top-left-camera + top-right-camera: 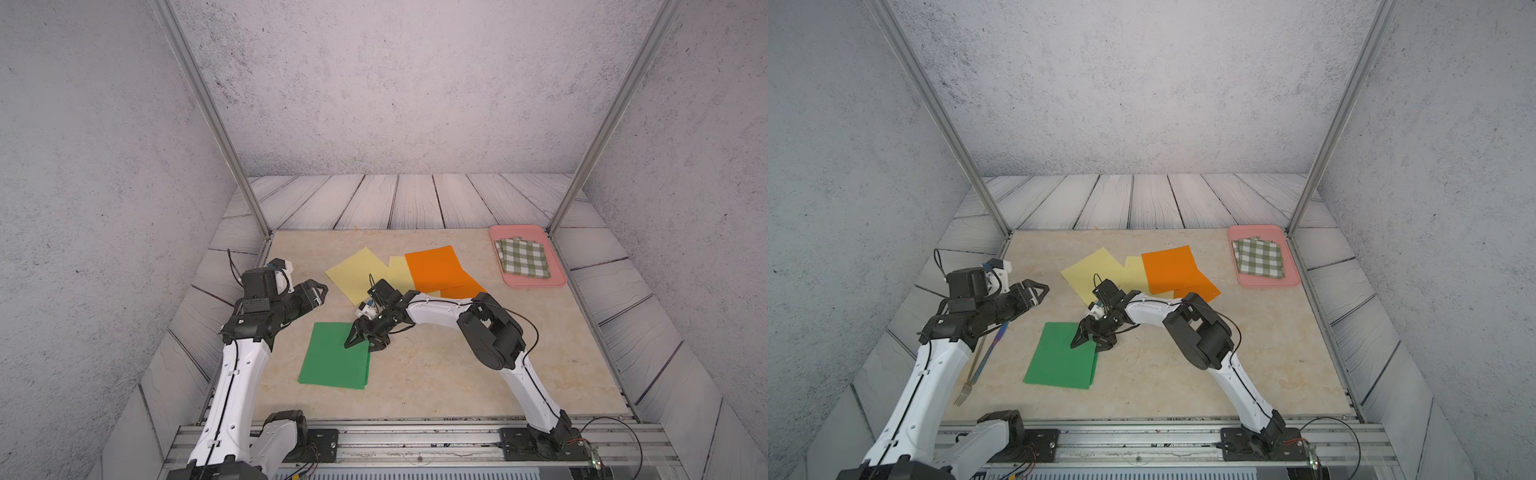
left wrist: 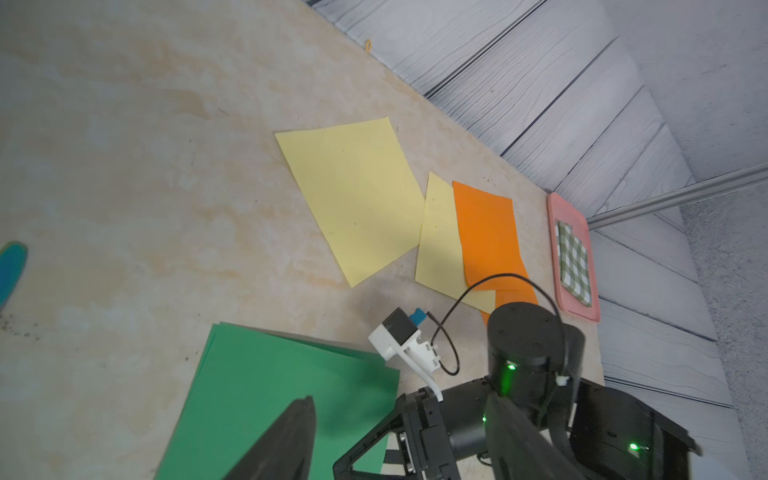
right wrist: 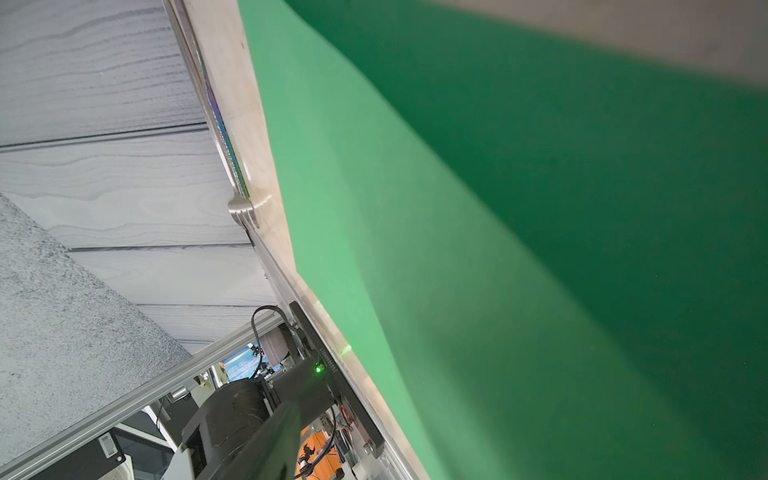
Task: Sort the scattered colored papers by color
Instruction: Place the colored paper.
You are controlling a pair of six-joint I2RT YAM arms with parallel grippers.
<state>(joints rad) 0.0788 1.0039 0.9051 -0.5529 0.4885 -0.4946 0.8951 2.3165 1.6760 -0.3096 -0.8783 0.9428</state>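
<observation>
**Greens stacked, right tool open over their corner**

- Green papers: two sheets stacked flat on the table, near side, left of centre. Edges are slightly offset, and the lower sheet peeks out along the right edge in both top views.
- Right tool: low over the far right corner of the green stack. Jaws are apart: one finger is over the green, the other is just off the sheet's edge. Nothing is gripped. Can't tell whether the tips touch the paper. The right wrist view is mostly green sheet.
- Left tool: raised over the table's left side, well apart from every paper. Jaws are spread, nothing between them.
- Yellow papers: one lies alone at far centre, angled. The second is just beside it, its right part under the orange.
- Orange papers: the top sheet overlaps the second yellow. The other orange sticks out from under it on the near right side, partly hidden by the right arm.
- Pink tray: far right corner, with a folded checked cloth in it.
- Fork and a blue-handled utensil lie along the table's left edge, seen in a top view.
</observation>
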